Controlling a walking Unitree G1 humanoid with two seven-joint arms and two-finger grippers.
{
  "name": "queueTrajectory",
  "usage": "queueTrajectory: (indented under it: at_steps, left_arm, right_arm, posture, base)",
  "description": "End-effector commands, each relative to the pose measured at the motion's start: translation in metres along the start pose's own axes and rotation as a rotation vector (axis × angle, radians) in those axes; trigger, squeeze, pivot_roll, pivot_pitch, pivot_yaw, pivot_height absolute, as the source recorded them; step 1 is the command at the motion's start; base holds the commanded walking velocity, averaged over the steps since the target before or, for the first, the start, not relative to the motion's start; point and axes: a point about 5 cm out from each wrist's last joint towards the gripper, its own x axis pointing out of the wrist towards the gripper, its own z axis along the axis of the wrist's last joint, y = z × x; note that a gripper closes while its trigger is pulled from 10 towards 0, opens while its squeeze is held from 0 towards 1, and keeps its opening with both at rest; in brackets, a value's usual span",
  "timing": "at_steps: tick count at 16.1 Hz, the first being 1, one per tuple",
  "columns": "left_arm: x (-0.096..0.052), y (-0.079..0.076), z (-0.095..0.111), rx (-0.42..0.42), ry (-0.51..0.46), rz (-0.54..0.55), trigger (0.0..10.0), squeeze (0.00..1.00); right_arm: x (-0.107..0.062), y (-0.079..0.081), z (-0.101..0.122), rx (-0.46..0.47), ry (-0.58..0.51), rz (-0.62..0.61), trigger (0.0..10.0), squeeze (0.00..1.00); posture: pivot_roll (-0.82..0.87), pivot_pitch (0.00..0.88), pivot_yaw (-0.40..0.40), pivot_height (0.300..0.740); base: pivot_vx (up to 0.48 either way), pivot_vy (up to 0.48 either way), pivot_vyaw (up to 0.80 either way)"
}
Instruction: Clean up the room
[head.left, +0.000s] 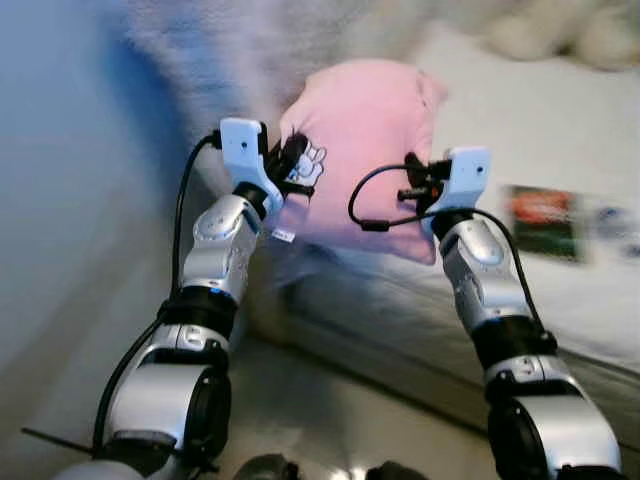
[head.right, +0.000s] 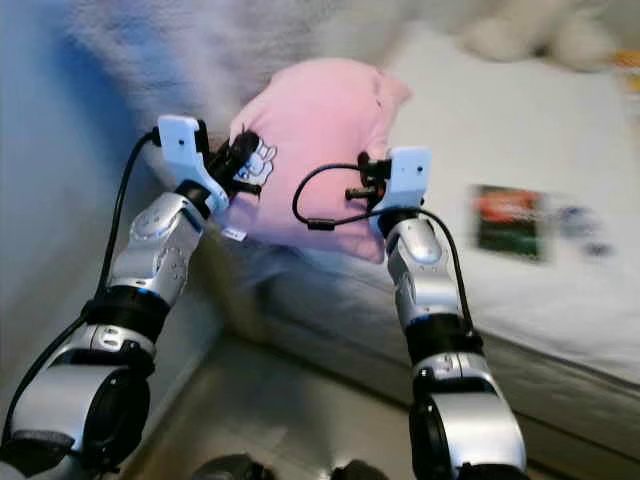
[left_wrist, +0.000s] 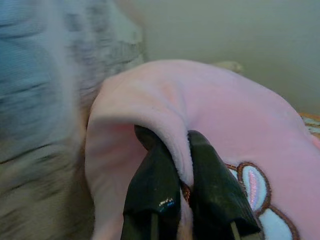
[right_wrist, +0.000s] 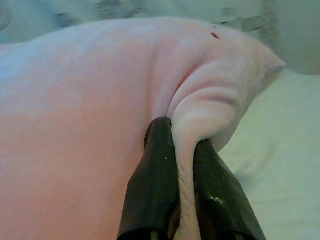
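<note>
Pillow (head.left: 365, 140) hung above bed (head.left: 560, 170); left claw (left_wrist: 182, 172), right claw (right_wrist: 186, 165) each pinched fabric fold, sharing load.

A white bed (head.left: 470, 120) runs across the right half of the head views, blurred. A dark booklet (head.left: 542, 222) with a red-orange and green cover lies flat on it, and a small bluish item (head.left: 610, 220) sits just beside that, too blurred to identify. Fluffy cream plush (head.left: 560, 30) lies at the bed's far end. A grey-and-white curtain hangs to the left. The floor (head.left: 330, 420) below is pale.
</note>
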Motion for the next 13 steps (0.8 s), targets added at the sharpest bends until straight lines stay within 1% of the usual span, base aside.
queueTrajectory:
  at_steps: [1, 3, 7, 13]
  left_arm:
    - [0.003, -0.005, 0.0107, 0.03, -0.048, -0.054, 10.0, 0.0]
    - [0.0017, -0.0054, 0.0098, 0.043, -0.041, -0.073, 10.0, 0.0]
    - [0.0018, -0.008, 0.0067, 0.033, -0.03, -0.087, 10.0, 0.0]
    - [0.0042, -0.0098, 0.0066, 0.025, -0.022, -0.09, 10.0, 0.0]
  right_arm:
    - [-0.0002, -0.0059, 0.0058, -0.015, -0.028, -0.024, 10.0, 0.0]
    - [-0.002, -0.0028, 0.0037, -0.049, -0.027, -0.017, 10.0, 0.0]
    - [-0.0059, -0.0033, -0.0004, -0.041, -0.033, -0.043, 10.0, 0.0]
    - [-0.0067, -0.0034, -0.001, -0.047, -0.032, -0.045, 10.0, 0.0]
  posture:
    - [-0.08, 0.0, -0.003, 0.74]
    - [-0.09, 0.0, -0.001, 0.74]
    - [-0.09, 0.0, 0.006, 0.74]
    - [-0.09, 0.0, 0.011, 0.74]
  base:
    - [0.0, 0.0, 0.0]
    - [0.454, 0.0, 0.0]
    - [0.472, 0.0, -0.77]
    - [0.472, 0.0, 0.0]
